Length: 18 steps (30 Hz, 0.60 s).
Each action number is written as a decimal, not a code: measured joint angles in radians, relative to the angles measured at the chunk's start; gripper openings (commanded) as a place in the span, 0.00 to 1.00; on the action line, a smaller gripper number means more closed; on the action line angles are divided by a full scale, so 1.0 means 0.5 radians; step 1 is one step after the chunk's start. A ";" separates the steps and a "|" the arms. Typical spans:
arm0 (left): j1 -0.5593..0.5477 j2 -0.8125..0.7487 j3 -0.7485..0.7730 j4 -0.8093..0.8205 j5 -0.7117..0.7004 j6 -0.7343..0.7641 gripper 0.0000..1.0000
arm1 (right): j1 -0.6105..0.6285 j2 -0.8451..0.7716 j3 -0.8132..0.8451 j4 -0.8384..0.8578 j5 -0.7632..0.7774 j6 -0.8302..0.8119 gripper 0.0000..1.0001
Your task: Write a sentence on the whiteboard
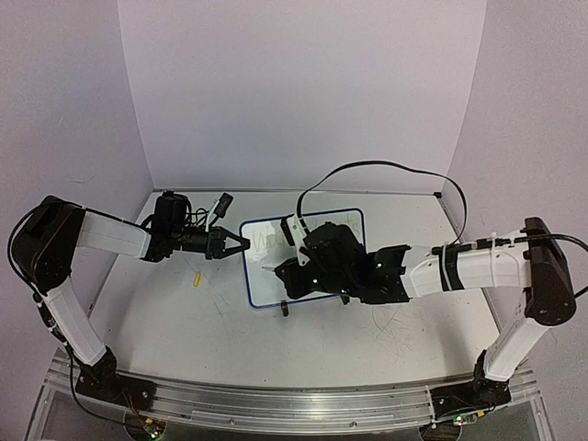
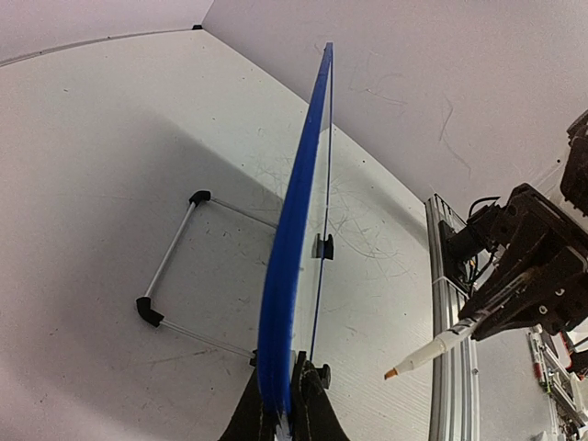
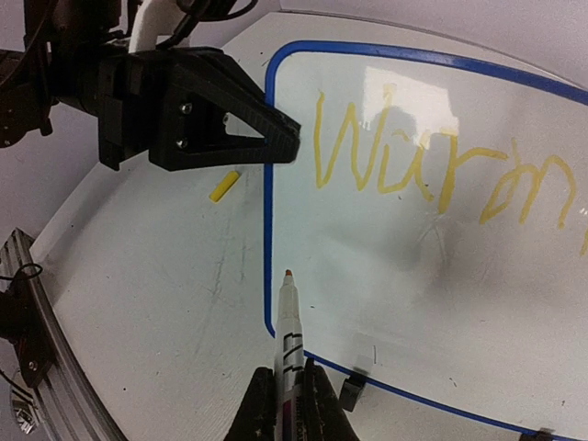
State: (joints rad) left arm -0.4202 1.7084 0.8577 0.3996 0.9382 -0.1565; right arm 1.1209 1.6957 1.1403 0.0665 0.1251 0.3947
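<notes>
Arm (image 1: 110, 234) at left stretched rightward from left edge, left gripper (image 1: 241, 243) clamped on whiteboard (image 1: 262, 287) left frame. Whiteboard mid-table nearer far edge, long axis along it, sentence (image 3: 423, 170) across top. Right gripper (image 3: 289, 400) pinches marker (image 3: 289, 331), tip pointing toward left edge.

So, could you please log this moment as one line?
left gripper: clamps whiteboard | right gripper: holds marker, tip off surface | sentence: begun
</notes>
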 measured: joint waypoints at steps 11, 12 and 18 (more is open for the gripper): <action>-0.001 -0.004 -0.001 -0.001 -0.001 0.000 0.00 | 0.020 0.008 0.016 0.002 0.006 -0.003 0.00; -0.001 -0.004 -0.001 -0.001 -0.001 0.000 0.00 | 0.020 0.008 0.016 0.002 0.010 -0.003 0.00; -0.005 -0.004 -0.001 -0.001 -0.007 0.000 0.00 | 0.020 0.007 0.016 0.003 0.073 -0.003 0.00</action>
State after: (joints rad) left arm -0.4229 1.7065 0.8574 0.3992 0.9346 -0.1566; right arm 1.1309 1.6994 1.1481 0.0680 0.1616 0.3931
